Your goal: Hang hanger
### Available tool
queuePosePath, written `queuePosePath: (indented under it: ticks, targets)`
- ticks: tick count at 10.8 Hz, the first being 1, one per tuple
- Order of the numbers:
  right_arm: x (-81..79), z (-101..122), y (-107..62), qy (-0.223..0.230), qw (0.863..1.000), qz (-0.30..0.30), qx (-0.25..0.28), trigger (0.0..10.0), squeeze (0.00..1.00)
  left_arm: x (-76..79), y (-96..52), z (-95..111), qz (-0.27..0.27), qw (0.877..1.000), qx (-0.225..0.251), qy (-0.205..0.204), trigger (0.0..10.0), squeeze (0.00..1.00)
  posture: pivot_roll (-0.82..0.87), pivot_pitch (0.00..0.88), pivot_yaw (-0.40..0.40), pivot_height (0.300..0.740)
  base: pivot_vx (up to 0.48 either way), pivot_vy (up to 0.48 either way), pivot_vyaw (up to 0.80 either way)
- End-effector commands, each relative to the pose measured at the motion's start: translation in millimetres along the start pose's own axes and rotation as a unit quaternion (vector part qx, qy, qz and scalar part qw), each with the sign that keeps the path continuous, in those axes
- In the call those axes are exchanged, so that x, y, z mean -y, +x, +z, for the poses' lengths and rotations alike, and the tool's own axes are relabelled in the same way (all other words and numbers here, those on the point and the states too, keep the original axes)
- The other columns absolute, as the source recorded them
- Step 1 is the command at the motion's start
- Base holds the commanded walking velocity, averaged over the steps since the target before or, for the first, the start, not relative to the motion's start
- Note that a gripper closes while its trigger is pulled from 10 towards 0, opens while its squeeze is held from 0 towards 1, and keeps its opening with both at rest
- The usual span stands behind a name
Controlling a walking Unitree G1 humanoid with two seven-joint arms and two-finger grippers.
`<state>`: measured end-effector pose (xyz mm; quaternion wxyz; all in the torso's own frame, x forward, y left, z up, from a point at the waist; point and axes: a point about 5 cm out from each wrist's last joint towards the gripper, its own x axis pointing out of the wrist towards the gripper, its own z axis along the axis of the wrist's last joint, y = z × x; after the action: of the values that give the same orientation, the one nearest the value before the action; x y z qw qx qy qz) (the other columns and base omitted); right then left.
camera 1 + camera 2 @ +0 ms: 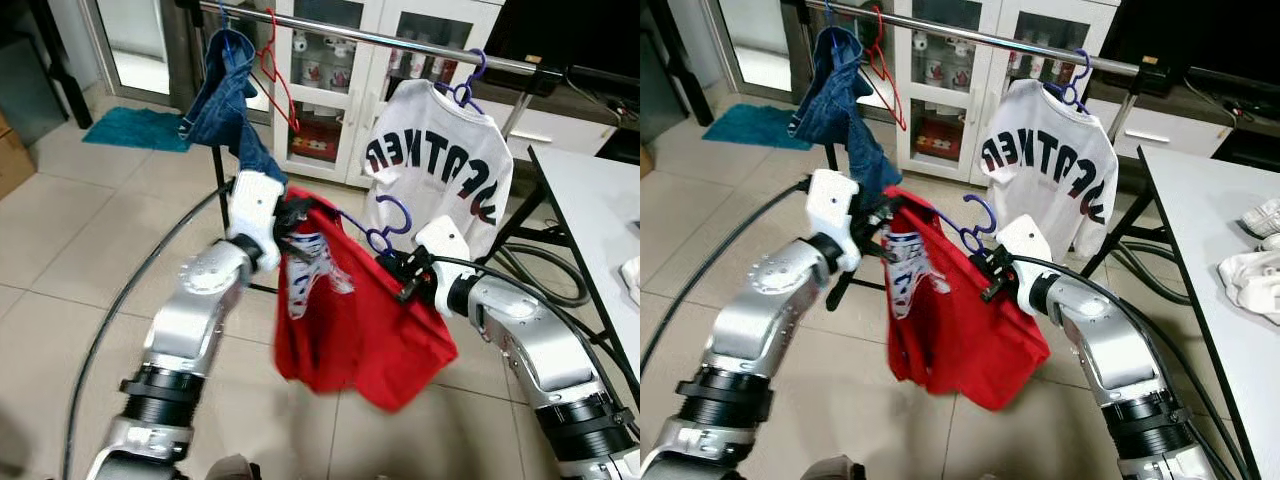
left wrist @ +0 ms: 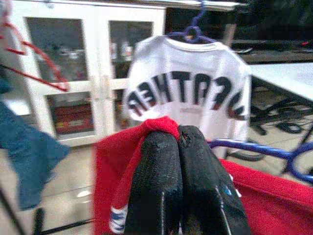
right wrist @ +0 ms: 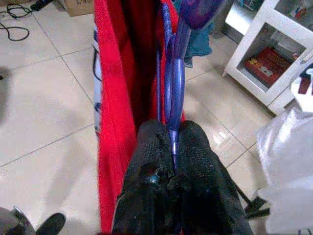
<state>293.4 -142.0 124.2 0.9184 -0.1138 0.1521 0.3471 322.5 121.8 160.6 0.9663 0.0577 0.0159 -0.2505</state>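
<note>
A red shirt (image 1: pixel 345 325) hangs on a purple hanger (image 1: pixel 385 228), held in the air between my two arms, below the metal clothes rail (image 1: pixel 400 42). My left gripper (image 1: pixel 293 232) is shut on the shirt's left shoulder; the red cloth (image 2: pixel 159 125) bunches over its fingertips. My right gripper (image 1: pixel 398 272) is shut on the purple hanger (image 3: pixel 172 93) near its middle, with the shirt (image 3: pixel 115 98) draped beside it. The hanger's hook stands up between the two grippers, well below the rail.
On the rail hang blue jeans (image 1: pixel 225 100), an empty red hanger (image 1: pixel 280 85) and a white printed shirt (image 1: pixel 440 165) on a purple hanger. A white glass-door cabinet (image 1: pixel 340 70) stands behind. A white table (image 1: pixel 600 230) is at the right, with cables on the floor.
</note>
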Motion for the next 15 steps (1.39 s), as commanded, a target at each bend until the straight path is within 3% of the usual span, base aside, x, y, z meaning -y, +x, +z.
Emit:
queuePosePath:
  ticks: [1,3,6,7,11,15]
  targets:
    - [7.5,3,-2.8,0.005,1.0,-0.011,0.002,10.0,0.0,-8.7,-1.5,4,0.025,0.999,-0.005,0.023,0.0,0.0,-0.01,0.0,-0.108,0.74,0.0,0.0,0.0]
    - [11.5,8,-4.9,0.036,0.999,-0.012,0.015,10.0,0.0,-8.9,-6.0,-4,0.001,0.997,-0.039,0.066,0.0,0.0,-0.01,0.0,-0.109,0.74,0.0,0.0,0.0]
    - [16.5,4,-0.1,0.079,0.996,-0.047,-0.008,10.0,0.0,34.5,-1.4,9,-0.128,0.991,0.001,0.036,0.0,0.0,0.0,0.0,-0.102,0.74,0.0,0.0,0.0]
    - [17.3,4,0.7,0.091,0.994,-0.055,-0.008,10.0,0.0,36.9,-0.7,8,-0.138,0.99,-0.002,0.039,0.0,0.0,-0.01,0.0,-0.094,0.74,0.0,0.0,0.0]
    - [33.5,6,0.9,0.157,0.977,-0.141,0.021,10.0,0.0,29.2,-4.7,-1,-0.156,0.984,-0.05,0.072,0.0,0.0,0.0,0.0,-0.042,0.74,0.0,0.0,0.0]
    - [22.7,23,4.5,0.16,0.979,-0.097,0.086,10.0,0.0,-3.2,-9.4,-9,-0.101,0.979,-0.105,0.142,0.0,0.0,0.02,0.0,-0.023,0.74,0.0,0.0,0.0]
